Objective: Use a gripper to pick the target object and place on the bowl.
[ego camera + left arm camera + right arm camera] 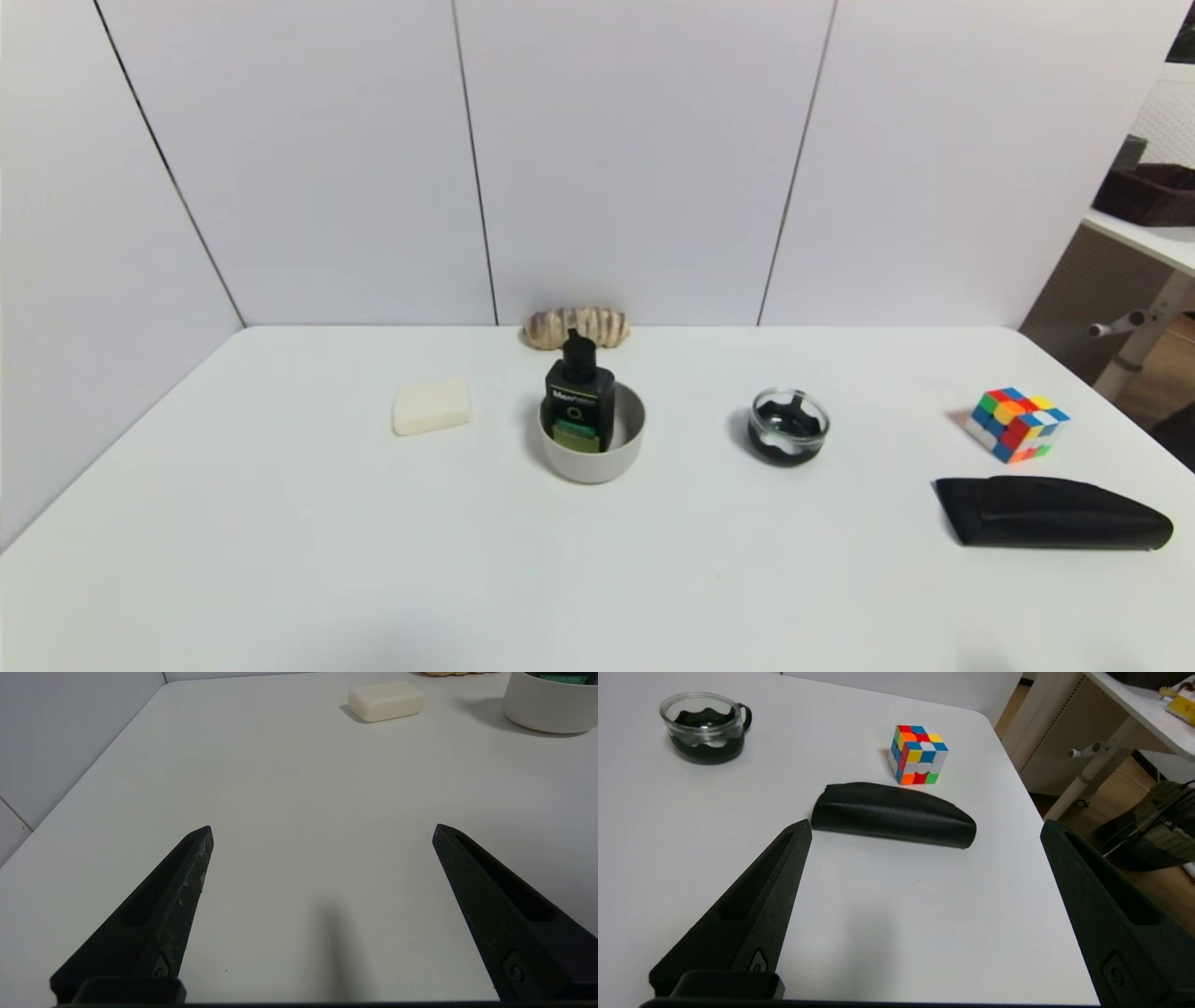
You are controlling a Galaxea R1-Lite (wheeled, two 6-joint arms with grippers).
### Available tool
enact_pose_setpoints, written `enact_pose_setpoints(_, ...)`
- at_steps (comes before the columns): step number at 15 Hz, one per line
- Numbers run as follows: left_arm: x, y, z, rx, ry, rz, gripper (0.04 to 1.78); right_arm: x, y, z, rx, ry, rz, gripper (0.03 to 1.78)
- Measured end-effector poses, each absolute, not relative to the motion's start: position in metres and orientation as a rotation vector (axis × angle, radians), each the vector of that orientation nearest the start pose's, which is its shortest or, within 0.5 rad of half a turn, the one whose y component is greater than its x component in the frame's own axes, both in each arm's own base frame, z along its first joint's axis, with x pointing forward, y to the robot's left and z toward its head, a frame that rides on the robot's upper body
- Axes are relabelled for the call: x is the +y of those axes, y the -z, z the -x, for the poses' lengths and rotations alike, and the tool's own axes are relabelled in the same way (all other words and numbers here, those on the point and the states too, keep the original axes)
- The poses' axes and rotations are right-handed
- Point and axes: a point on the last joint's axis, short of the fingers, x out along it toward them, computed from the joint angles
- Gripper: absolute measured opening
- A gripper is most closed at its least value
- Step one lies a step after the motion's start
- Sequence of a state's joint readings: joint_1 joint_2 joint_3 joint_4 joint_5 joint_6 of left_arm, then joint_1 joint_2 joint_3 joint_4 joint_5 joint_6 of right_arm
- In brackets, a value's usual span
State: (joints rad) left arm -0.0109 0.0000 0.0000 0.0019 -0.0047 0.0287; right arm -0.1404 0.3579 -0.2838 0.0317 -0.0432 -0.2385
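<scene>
The black pump bottle (579, 401) with white "Men" lettering and a green label stands upright inside the grey-beige bowl (624, 446) at the table's middle. The bowl's wall (549, 704) shows in the left wrist view, with a strip of the green label (563, 678) above its rim. My left gripper (322, 828) is open and empty over bare table at the near left, far from the bowl. My right gripper (924, 828) is open and empty over the near right of the table. Neither gripper shows in the head view.
A cream soap bar (430, 406) lies left of the bowl. A ridged shell (576, 327) sits behind the bowl. A clear glass cup with a black holder, a colour cube (1018, 424) and a long black pouch (1053, 512) lie to the right. The table's right edge (1069, 933) is near the right gripper.
</scene>
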Motion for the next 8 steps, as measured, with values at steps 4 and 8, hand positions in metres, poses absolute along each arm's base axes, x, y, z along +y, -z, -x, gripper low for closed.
enact_pose_setpoints(4, 0.0, -0.075, 0.023, 0.002, 0.015, -0.029, 1.69, -0.002, -0.135, 0.006, 0.12, 0.173, 0.206, 1.69)
enact_pose_setpoints(8, 0.0, -0.075, 0.023, 0.002, 0.016, -0.028, 1.69, -0.002, -0.108, 0.018, 0.073, 0.116, 0.205, 1.69)
